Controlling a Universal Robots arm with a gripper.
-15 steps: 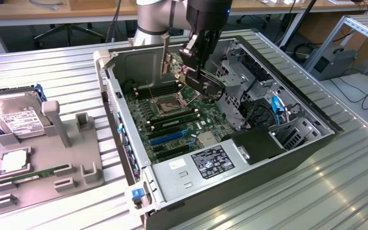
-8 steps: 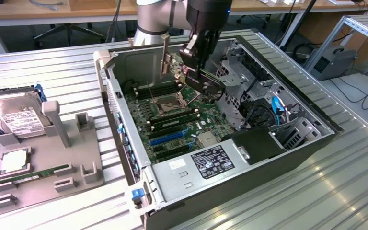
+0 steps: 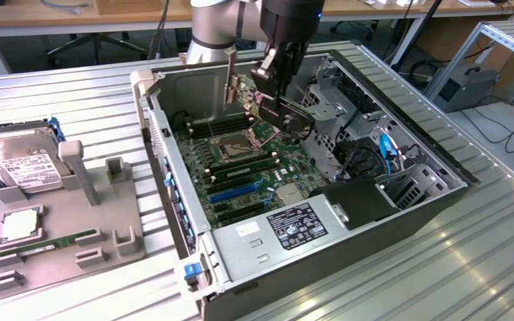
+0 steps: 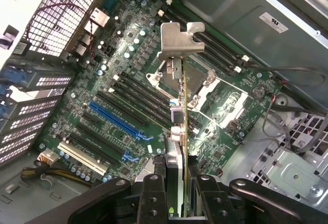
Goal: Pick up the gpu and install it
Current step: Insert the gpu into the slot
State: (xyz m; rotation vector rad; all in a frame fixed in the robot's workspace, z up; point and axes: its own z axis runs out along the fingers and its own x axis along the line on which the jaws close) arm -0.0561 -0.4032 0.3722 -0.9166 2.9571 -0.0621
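The gpu [image 3: 259, 101] hangs on edge above the motherboard [image 3: 239, 167] inside the open computer case [image 3: 400, 214], clear of the board. Its narrow silver bracket [image 3: 230, 73] points to the exterior view's left. My gripper [image 3: 273, 70] comes down from above and is shut on the card's upper edge. In the wrist view I see the gpu [image 4: 177, 126] edge-on, running away from my gripper [image 4: 177, 185] to its silver bracket [image 4: 179, 39], with a black finger [image 4: 154, 193] pressed on each side. Below it lie the CPU socket [image 4: 205, 88] and, off to one side, a long blue slot [image 4: 115, 119].
On the exterior view's left a grey fixture [image 3: 61, 234] holds a hard drive [image 3: 21, 164], a green RAM stick [image 3: 56, 242] and a square chip [image 3: 21, 227]. Inside the case are the power supply [image 3: 297, 227], drive cages [image 3: 328, 107] and blue cables [image 3: 384, 150]. The case walls stand close around the board.
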